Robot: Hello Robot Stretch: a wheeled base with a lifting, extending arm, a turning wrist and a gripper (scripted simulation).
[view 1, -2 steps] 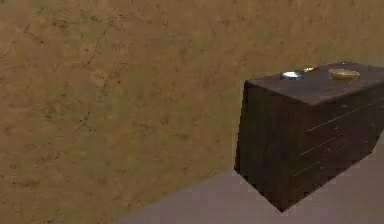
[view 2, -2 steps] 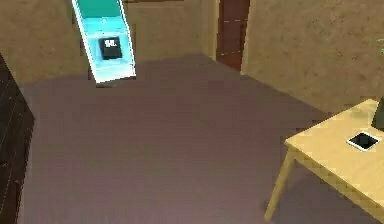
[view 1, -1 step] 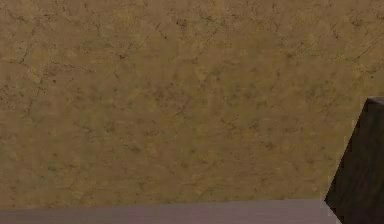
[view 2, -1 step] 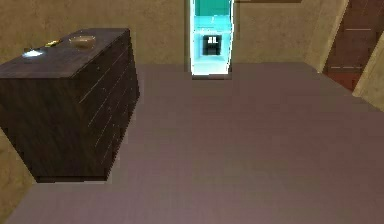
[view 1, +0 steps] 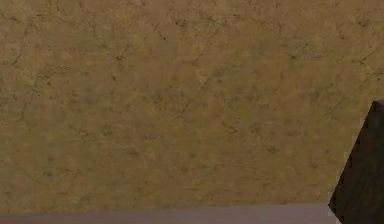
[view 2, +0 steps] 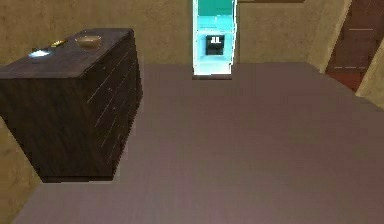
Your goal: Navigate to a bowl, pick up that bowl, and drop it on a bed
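Observation:
A small round brownish thing, shaped like a shallow bowl, lies on top of a dark wooden dresser at the arm side view's left. Beside it on the dresser top are a small pale blue-white thing and a tiny yellowish thing. The dresser's corner shows at the forward view's right edge.
A tan wall stands close ahead, with a thin strip of floor below it. In the arm side view, grey-purple floor spreads wide to the right of the dresser. A tall teal thing stands against the far wall, and a reddish-brown door is at the right.

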